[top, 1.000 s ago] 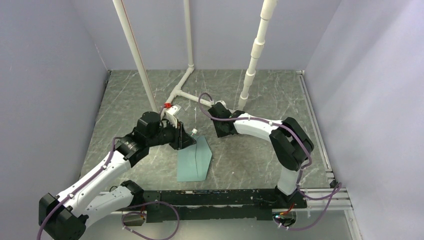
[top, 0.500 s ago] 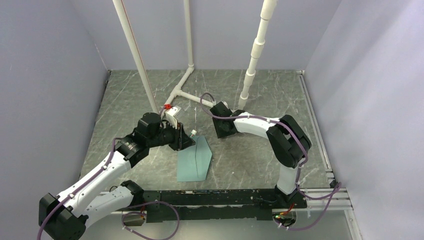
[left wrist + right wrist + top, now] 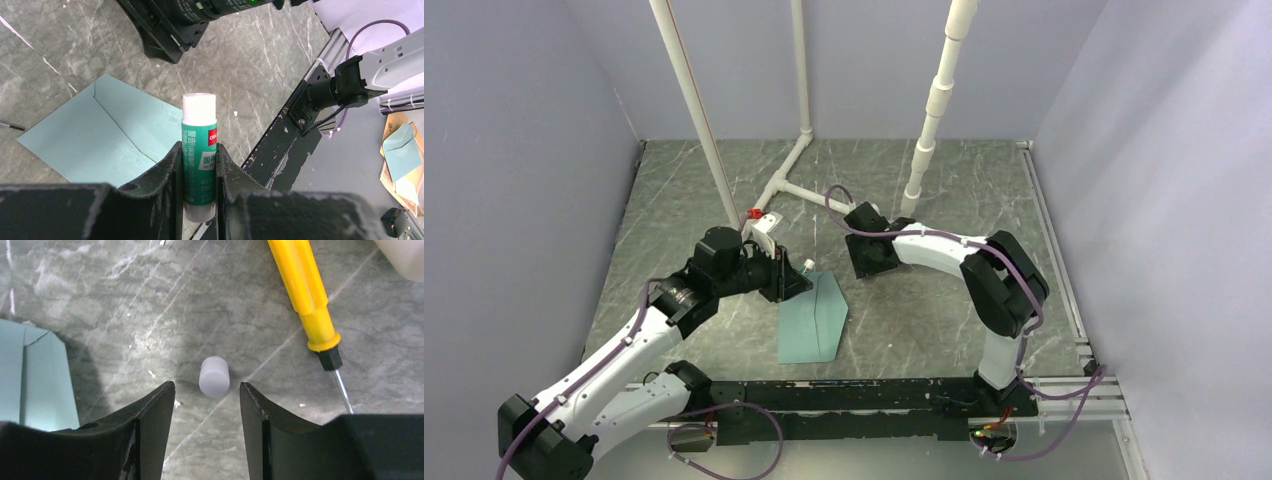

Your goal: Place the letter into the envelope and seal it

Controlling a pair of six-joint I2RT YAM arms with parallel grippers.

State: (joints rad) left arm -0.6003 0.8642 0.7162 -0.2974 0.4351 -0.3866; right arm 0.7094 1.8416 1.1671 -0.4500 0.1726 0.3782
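Grey marbled desk (image 3: 924,320). We list one teal envelope (image 3: 809,325), flat mid-desk with its flap open, and no letter in sight. Left end effector (image 3: 199,150) clamps an uncapped glue stick (image 3: 199,125). Right end effector (image 3: 207,386) stands parted above a small white cap (image 3: 214,376). We advise a light, even swipe along the flap's edge.

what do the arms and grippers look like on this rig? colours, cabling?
Both the left arm and right arm have white link shells with chunky black joint housings. A purple cable runs loosely along each. The left gripper and right gripper are matte black, tapering toward the tips.
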